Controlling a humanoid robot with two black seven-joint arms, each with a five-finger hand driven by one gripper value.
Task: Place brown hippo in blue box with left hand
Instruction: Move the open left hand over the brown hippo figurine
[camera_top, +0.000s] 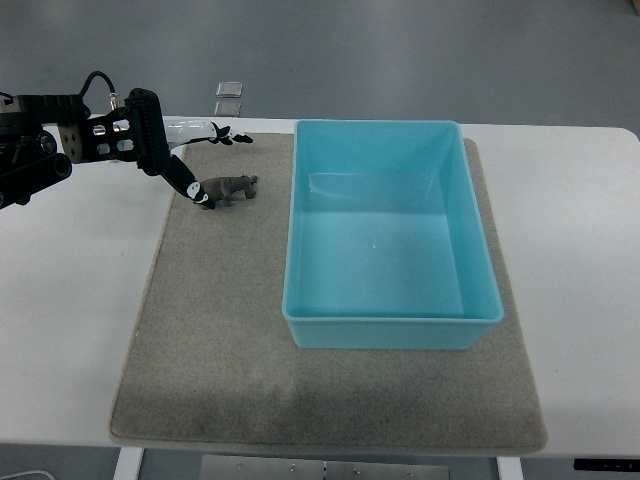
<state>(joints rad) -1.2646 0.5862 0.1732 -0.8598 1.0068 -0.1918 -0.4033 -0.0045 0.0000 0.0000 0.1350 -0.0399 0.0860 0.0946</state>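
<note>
A small brown hippo (234, 187) stands on the grey mat (220, 330), just left of the blue box (390, 325). My left hand (205, 165) comes in from the upper left edge. Its fingers are spread: one finger (190, 187) reaches down to the hippo's left end, the others (225, 135) point right, above the hippo. The hand holds nothing. The box is open-topped and empty. The right arm is out of view.
The mat lies on a white table (70, 300). A small clear square object (229, 89) lies on the floor beyond the table's far edge.
</note>
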